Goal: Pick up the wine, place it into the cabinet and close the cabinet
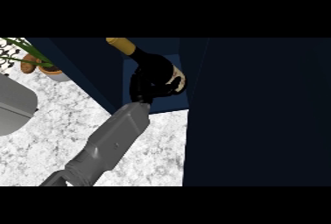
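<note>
The wine bottle [150, 59] is dark with a gold foil neck and a cream label. It lies tilted inside the open dark-blue cabinet [97, 76], neck pointing up-left. My left hand [143, 89] reaches into the opening from the lower left, its fingers curled round the bottle's lower body next to the label. The cabinet door [258, 113] stands open and fills the right side of the view. I cannot tell whether the bottle rests on the cabinet floor.
A potted plant [48, 69] stands at the upper left beside the cabinet. Part of a grey rounded object [13, 105] shows at the left edge. The speckled white counter [71, 127] spreads under my forearm.
</note>
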You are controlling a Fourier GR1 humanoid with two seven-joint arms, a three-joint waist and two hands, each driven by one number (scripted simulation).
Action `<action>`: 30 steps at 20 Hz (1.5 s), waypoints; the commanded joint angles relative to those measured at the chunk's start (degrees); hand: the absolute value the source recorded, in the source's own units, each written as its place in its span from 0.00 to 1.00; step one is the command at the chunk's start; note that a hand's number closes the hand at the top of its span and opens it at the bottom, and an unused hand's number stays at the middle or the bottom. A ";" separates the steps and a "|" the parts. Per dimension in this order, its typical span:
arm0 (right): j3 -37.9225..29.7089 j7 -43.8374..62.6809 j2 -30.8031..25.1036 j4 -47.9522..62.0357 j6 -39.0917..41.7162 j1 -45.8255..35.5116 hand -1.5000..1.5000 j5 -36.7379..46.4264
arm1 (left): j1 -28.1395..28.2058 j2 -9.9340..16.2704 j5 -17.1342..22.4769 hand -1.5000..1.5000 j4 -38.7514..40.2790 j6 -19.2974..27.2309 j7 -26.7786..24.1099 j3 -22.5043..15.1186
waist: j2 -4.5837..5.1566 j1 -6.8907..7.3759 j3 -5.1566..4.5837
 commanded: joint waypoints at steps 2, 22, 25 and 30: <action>0.34 -0.98 0.36 1.17 -0.04 -0.01 0.00 0.91 | -0.91 -0.04 5.10 1.00 -2.68 2.49 -1.04 -0.82 | 0.01 -0.03 0.00; 1.76 -0.91 0.01 0.27 0.70 1.22 0.00 1.39 | -4.38 -0.04 9.87 0.00 0.31 10.42 -5.81 -11.10 | 0.01 -0.10 0.08; -0.15 -2.71 0.47 1.62 0.46 1.29 0.00 0.40 | -7.08 -0.04 8.44 0.00 3.11 8.41 -3.44 -12.18 | -0.03 1.45 0.12; 0.26 -1.26 0.50 2.32 -0.46 -0.88 0.00 1.33 | -6.09 -0.04 9.35 0.00 0.58 9.37 -7.34 -13.36 | -0.03 1.36 0.06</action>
